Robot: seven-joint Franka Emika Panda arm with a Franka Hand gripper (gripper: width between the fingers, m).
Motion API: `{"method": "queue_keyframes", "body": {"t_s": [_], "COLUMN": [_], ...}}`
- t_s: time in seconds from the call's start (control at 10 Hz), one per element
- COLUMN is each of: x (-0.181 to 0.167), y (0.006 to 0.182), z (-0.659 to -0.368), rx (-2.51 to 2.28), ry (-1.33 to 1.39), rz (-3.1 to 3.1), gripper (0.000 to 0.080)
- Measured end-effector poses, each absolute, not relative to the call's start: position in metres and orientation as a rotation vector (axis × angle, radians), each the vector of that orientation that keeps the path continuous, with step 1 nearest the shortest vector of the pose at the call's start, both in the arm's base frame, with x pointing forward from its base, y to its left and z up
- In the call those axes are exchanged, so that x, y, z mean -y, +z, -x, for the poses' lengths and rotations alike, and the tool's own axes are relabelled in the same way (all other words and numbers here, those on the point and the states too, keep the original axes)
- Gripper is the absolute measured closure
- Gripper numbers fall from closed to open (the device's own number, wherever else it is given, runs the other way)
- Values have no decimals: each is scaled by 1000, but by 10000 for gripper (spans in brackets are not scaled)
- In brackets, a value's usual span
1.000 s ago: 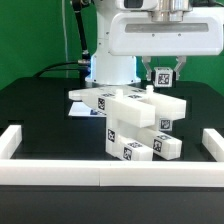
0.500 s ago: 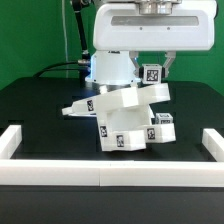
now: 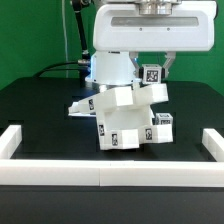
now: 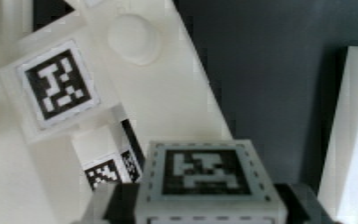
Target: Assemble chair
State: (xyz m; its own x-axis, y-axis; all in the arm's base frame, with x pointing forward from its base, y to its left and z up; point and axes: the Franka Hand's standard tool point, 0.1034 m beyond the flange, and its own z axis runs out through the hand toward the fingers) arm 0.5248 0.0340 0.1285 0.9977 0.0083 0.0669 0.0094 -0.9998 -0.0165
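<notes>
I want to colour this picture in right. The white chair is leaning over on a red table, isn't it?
Almost. The table is black, not red. You can see that in the exterior view. The rest is right: the white chair is leaning over on it.

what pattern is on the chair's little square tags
The tags carry blocky black-and-white square codes with white borders, set on the white chair; clearest in the wrist view.
</notes>
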Motion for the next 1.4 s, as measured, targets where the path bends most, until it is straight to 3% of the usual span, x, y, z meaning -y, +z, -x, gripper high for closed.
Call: {"method": "queue_keyframes", "body": {"t_s": [0.5,0.7,1.1,1.4], "x": [-28,-30,-34,-48], "y": [108,107,116,135], "z": [-546,-560,-569,-551], "rx": [54,68,69,-22], "ry": [-96,-119,-125,-139], "rz": [3169,3180,3174,3134], "gripper": [528,528,528,528]}}
